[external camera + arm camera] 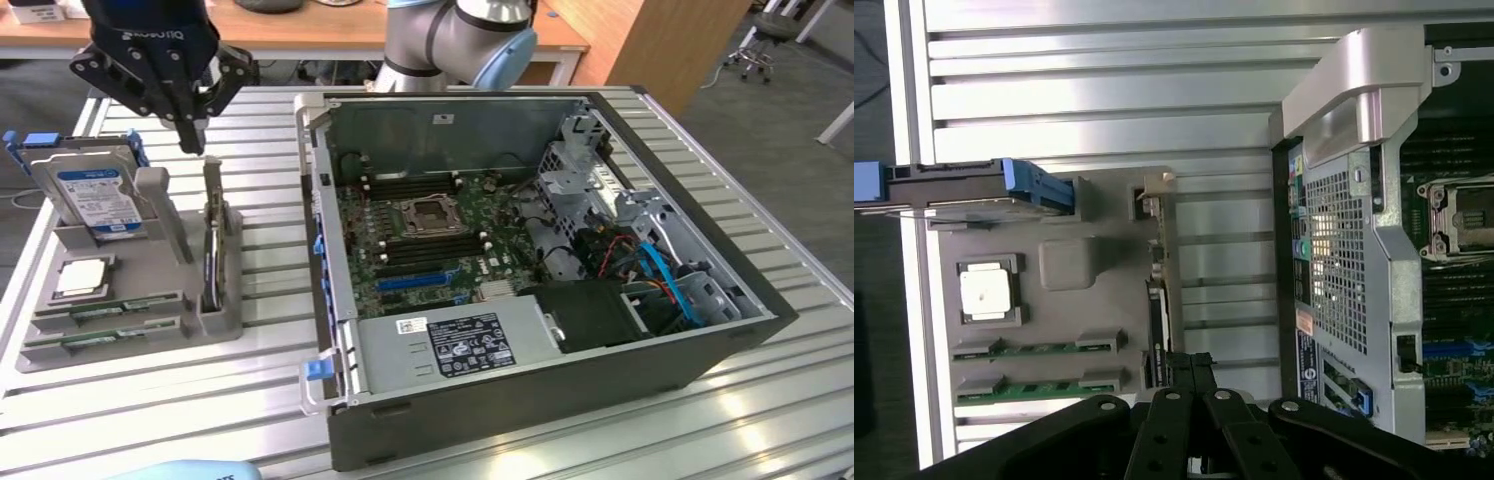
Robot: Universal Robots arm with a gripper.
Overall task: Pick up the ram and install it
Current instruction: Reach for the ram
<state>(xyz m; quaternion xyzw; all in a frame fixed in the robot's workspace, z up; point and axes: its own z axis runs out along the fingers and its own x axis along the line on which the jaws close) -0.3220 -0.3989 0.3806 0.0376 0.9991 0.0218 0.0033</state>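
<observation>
My gripper (pixel 195 140) is pinched shut and holds nothing. It hangs over the grey holder (pixel 220 322), which sits by the table (pixel 160 400) edge on the exterior view's left.

The ram (pixel 114 308) stands on its long edge in the holder, near the holder's front edge. A twin stick (pixel 100 340) stands just beside it. I take the one closer to the silver chip (pixel 83 277) to be mine, but I cannot be sure. Taking the wrong one is my first worry.

With the fingers shut like this, I think they would only bump the ram, not grab it. A bump could bend it or jam it in its slot.

A thin card (pixel 214 215) stands up on its edge in the holder, right under my fingertips. I could knock it over if I drop down here. The blue hard drive (pixel 94 195) stands up near the holder's back edge.

The open computer case (pixel 534 400) fills the middle of the table. Its long black slots (pixel 400 187) sit beside the square socket (pixel 430 213), deep inside. The case wall (pixel 320 250) stands between the holder and those slots. The ram is thin, so I think it could tip in my grip and miss a slot.
</observation>
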